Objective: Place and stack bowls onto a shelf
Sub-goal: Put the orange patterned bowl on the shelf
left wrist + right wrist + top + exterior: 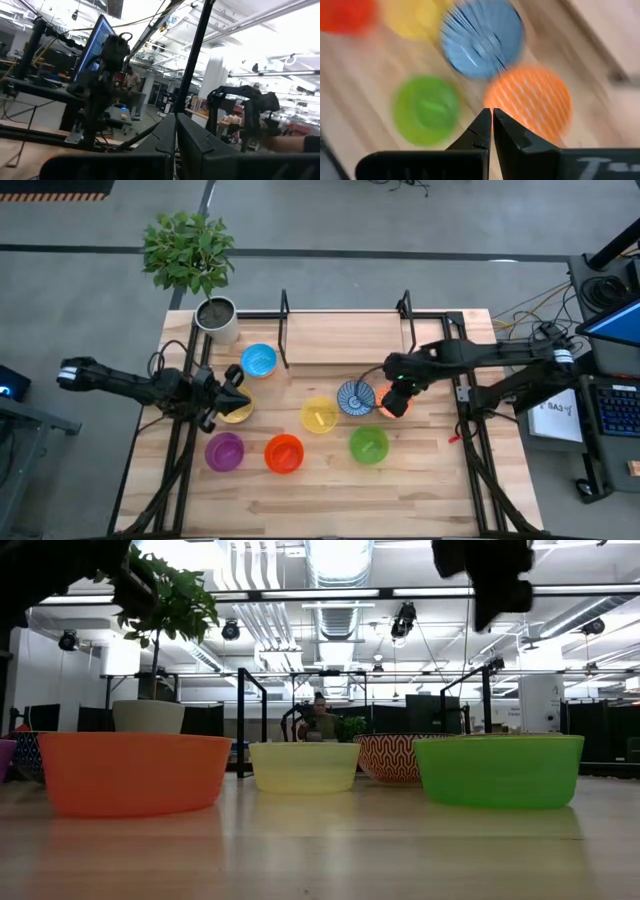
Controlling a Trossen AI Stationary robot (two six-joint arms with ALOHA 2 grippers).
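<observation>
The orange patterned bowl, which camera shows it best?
The right wrist view: the orange patterned bowl is mostly in sight, though blurred. In the high view the right gripper covers most of it. The low view has it hidden behind the green bowl. The left wrist view misses it.

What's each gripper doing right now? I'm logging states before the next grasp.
Left gripper: shut, empty, by the mustard bowl.
Right gripper: shut, empty, above the orange patterned bowl.
</observation>
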